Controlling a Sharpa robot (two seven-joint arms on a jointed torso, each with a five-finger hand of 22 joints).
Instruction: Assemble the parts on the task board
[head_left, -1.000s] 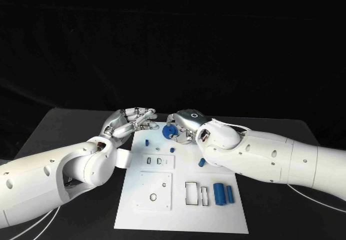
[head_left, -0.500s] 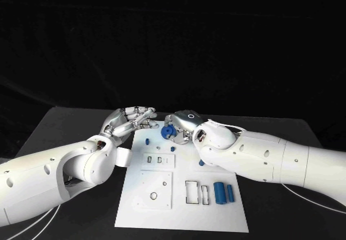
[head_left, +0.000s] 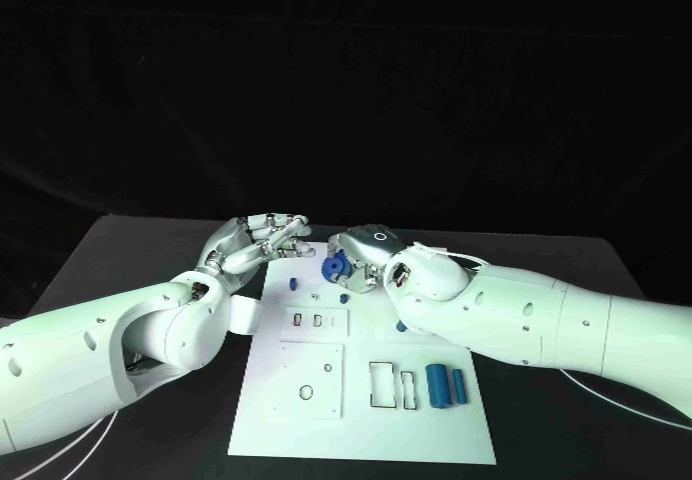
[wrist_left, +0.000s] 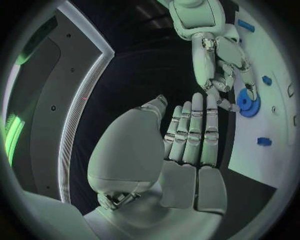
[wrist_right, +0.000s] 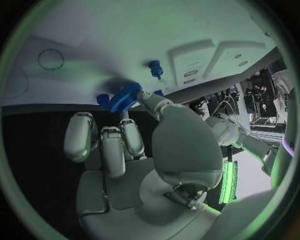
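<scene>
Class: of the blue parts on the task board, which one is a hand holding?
The blue gear, toothed and round, pinched by the right hand at the board's far end; the others lie untouched.

Both white arms reach forward and inward, so the hands sit near each other. The left hand (head_left: 260, 240) holds nothing, fingers extended side by side. The right hand (head_left: 361, 255) curls down, fingertips pinching.

The head view looks down from above onto the task board (head_left: 361, 400) on the bench (head_left: 116, 250). Each wrist view sits close behind its own robot hand, facing the board's far end. All three share the blue gear (head_left: 336, 266) there.
</scene>
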